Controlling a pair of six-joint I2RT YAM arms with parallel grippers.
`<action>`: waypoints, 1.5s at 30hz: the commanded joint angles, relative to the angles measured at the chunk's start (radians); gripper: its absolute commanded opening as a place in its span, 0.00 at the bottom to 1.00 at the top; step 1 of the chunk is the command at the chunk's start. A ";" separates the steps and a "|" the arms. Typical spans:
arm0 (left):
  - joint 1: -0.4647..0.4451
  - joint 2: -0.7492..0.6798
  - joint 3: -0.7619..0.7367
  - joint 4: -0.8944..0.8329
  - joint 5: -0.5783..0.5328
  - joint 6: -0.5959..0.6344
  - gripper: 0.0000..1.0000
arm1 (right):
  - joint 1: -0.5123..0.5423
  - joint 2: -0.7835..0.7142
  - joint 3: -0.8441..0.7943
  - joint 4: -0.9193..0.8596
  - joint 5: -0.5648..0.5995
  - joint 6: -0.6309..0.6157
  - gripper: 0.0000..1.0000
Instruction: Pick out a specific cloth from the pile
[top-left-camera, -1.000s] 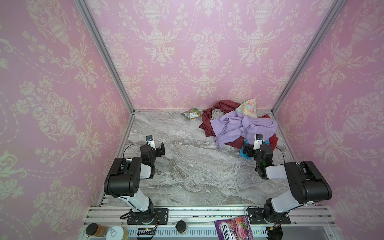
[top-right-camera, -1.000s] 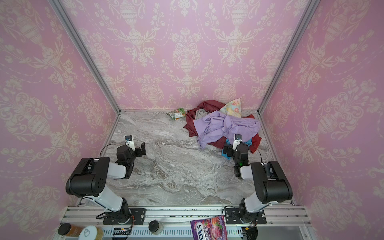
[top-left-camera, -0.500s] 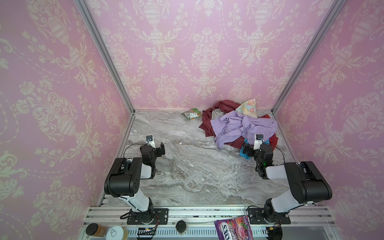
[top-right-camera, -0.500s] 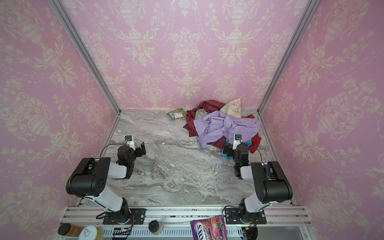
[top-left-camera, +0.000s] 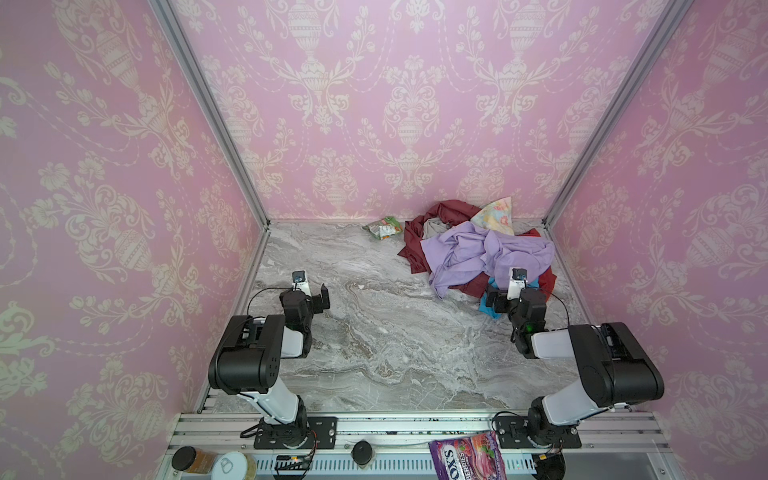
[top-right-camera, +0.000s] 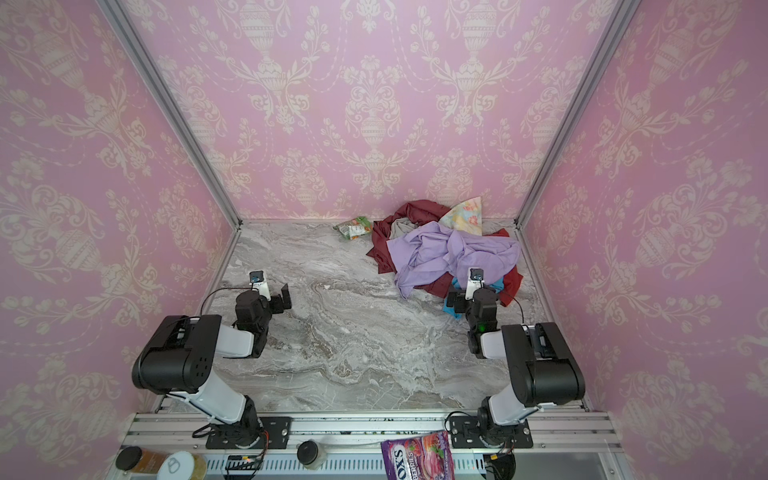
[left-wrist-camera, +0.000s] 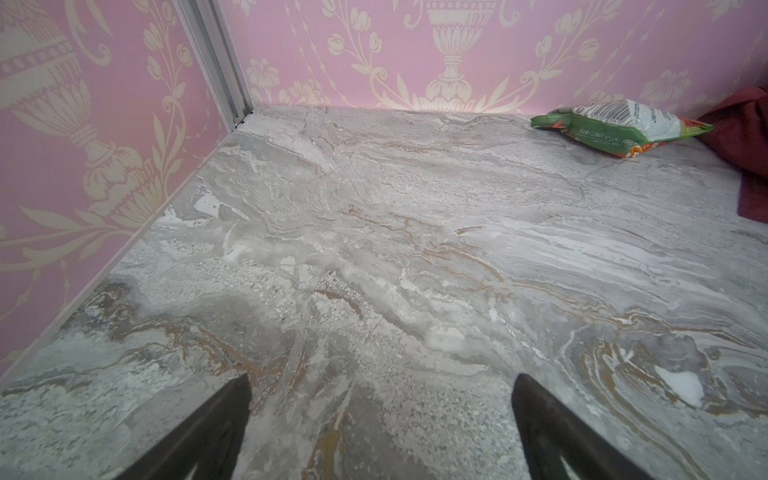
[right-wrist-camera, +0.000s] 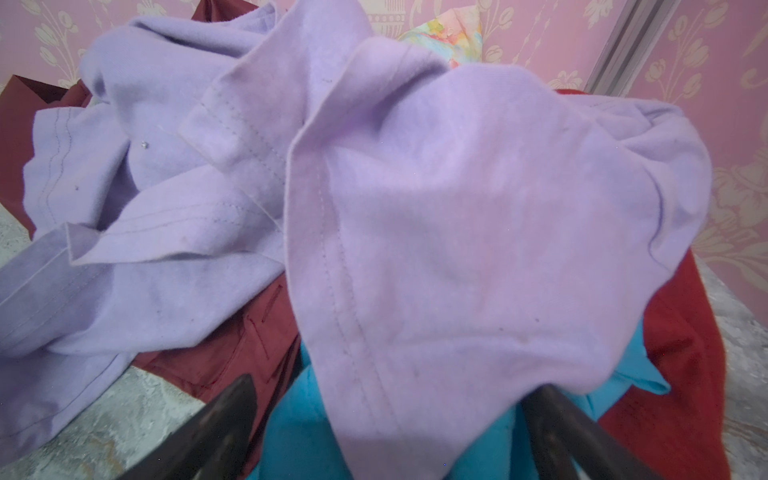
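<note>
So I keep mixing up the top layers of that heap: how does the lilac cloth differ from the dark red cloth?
The lilac cloth lies on top of the pile, mostly in view; the dark red cloth lies beneath it, showing only around its edges. The lilac cloth is pale, the dark red cloth deep and dark. Both are plain, crumpled fabric.

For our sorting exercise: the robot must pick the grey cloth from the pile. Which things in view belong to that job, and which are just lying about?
Belong: grey cloth, mostly buried; pile; right gripper, open at the pile; left gripper, open.
Lying about: green snack packet; purple sweet bag; jar.
</note>
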 joint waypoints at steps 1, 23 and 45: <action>-0.003 -0.012 -0.007 0.006 -0.020 0.009 0.99 | 0.007 -0.023 -0.013 0.031 0.032 0.027 1.00; -0.174 -0.390 0.268 -0.636 -0.146 0.014 0.99 | 0.089 -0.360 0.045 -0.317 0.320 0.053 1.00; -0.394 -0.358 0.579 -1.072 0.212 0.033 0.96 | 0.231 -0.313 0.780 -1.131 0.207 0.060 0.99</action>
